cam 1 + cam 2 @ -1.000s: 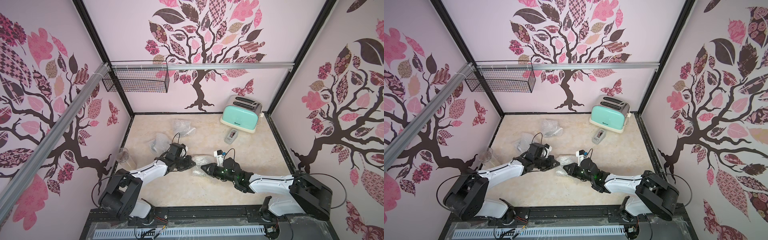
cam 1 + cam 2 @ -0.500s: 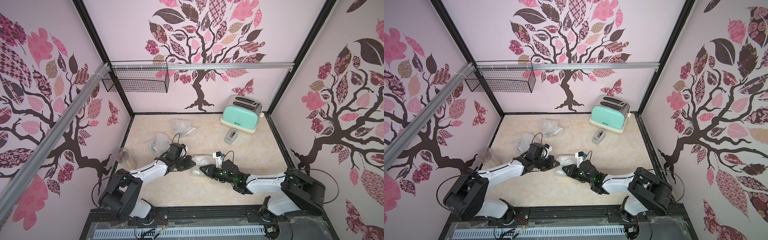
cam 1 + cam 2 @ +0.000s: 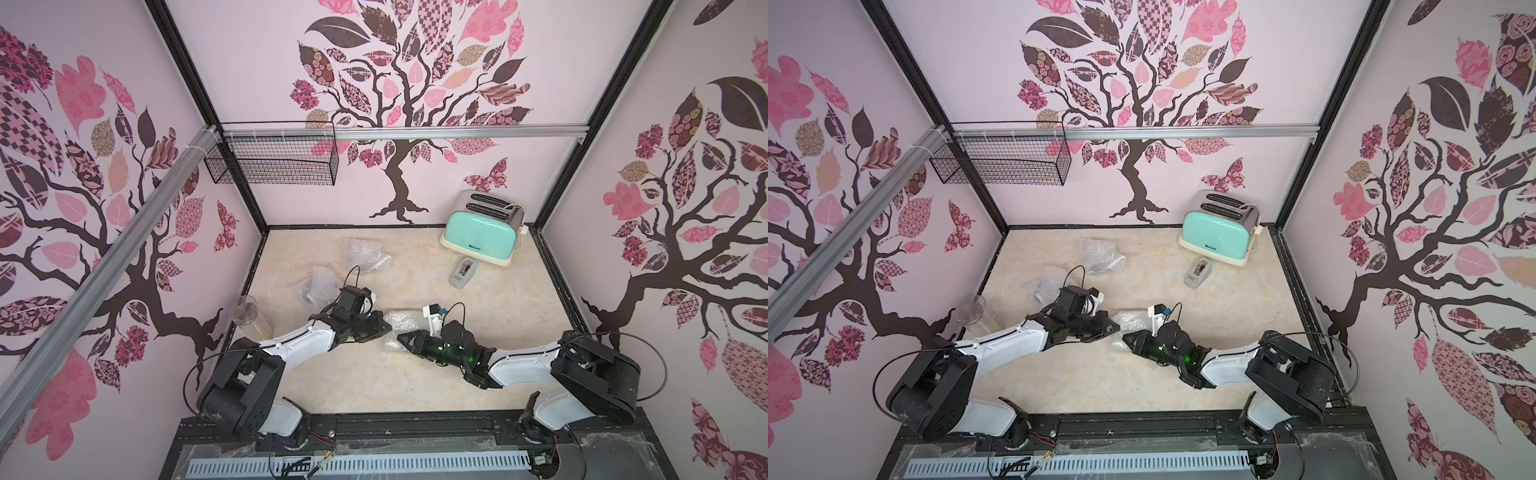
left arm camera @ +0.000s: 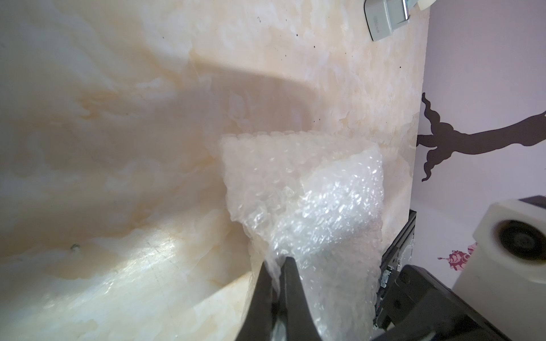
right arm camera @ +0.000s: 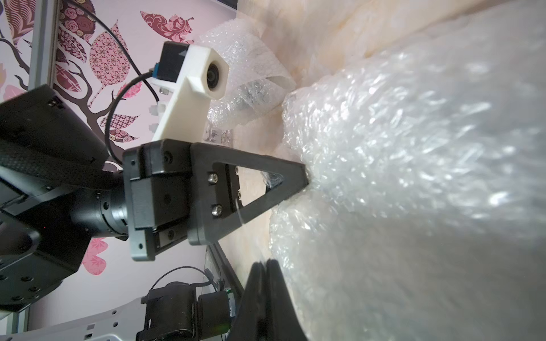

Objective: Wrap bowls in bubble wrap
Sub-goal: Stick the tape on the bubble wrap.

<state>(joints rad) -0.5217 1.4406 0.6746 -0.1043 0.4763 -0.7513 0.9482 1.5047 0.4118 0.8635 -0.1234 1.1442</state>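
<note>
The bundle of bubble wrap [image 3: 405, 323] being worked on lies on the table [image 3: 415, 386], well in front of the toaster [image 3: 478, 235] and nearer the robot's base, with a gripper at each side. The left gripper [image 4: 279, 264] has its fingers clamped on a thin fold of film at the bundle's edge. The right gripper [image 5: 266, 265] has its fingers pressed together right against the bundle, but I cannot tell whether any film is caught between them. Over the last second the right arm has folded in and its gripper has slid a little farther from the toaster's side, toward the left gripper, which has stayed where it was. The two tips now sit close together at the bundle's near corner. I judge this to be a tuck or a gathering of loose film, meaning the wrap is being closed rather than started. None of the bowls stands bare, and I cannot make one out inside this bundle. Two more bundles [image 3: 361, 254] [image 3: 318, 286] lie farther from the robot's base, off to the left arm's side, and something dark shows through one of them in the right wrist view [image 5: 254, 91]. The task therefore looks far along. A tape dispenser [image 3: 463, 272] sits just in front of the toaster, untouched.
</note>
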